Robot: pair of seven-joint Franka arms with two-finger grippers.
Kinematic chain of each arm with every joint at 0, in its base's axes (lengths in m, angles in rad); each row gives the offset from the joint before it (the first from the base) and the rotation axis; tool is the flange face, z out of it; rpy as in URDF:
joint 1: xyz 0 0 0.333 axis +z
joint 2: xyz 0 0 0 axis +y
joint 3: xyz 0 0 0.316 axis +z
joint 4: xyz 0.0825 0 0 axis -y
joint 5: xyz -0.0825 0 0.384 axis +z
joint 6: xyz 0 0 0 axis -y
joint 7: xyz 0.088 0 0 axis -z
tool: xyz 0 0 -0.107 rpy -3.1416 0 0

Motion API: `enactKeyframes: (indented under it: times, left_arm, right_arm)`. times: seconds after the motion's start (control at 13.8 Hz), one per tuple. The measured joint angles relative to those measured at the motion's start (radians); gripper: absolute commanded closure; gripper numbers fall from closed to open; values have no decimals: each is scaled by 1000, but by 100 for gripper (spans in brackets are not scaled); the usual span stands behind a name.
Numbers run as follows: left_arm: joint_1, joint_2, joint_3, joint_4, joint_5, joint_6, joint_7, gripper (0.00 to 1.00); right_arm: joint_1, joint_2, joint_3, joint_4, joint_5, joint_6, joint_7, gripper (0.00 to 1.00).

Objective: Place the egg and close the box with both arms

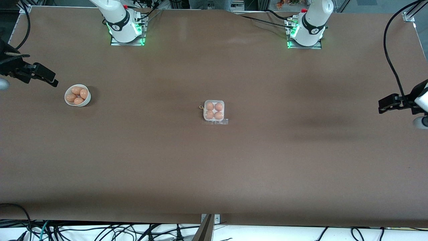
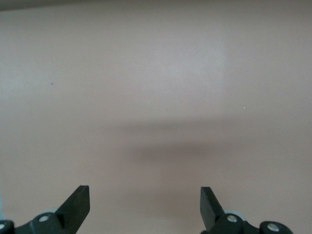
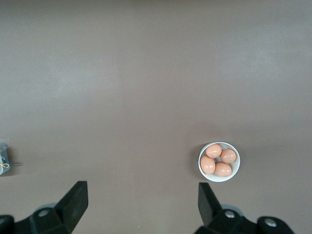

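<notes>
The box (image 1: 214, 101) is a small square carton in the middle of the table, with several brown eggs (image 1: 209, 106) in its cells; a strip of its clear lid shows along the edge nearer the front camera. The box's edge (image 3: 3, 152) also shows in the right wrist view. My right gripper (image 1: 53, 80) (image 3: 143, 190) hangs open and empty beside a round white bowl (image 1: 83, 103) (image 3: 219, 179) holding several more eggs (image 1: 77, 94). At the left arm's end of the table, my left gripper (image 1: 380, 105) (image 2: 145, 195) hangs open over bare table, holding nothing.
The brown table top (image 1: 214, 174) stretches wide around the box and bowl. The arm bases (image 1: 127, 30) stand along the edge farthest from the front camera. Black cables (image 1: 391, 60) loop at the left arm's end and along the near edge.
</notes>
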Motion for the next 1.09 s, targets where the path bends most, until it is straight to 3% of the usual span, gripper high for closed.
enactKeyframes:
  times: [0.36,1.09]
  left_arm:
    - [-4,-129,6,-214,-63,106,-4,0]
    - [-47,-204,6,-249,-65,102,-72,0]
  right_arm:
    - [0,0,0,0,0,0,0,0]
    - [0,0,0,0,0,0,0,0]
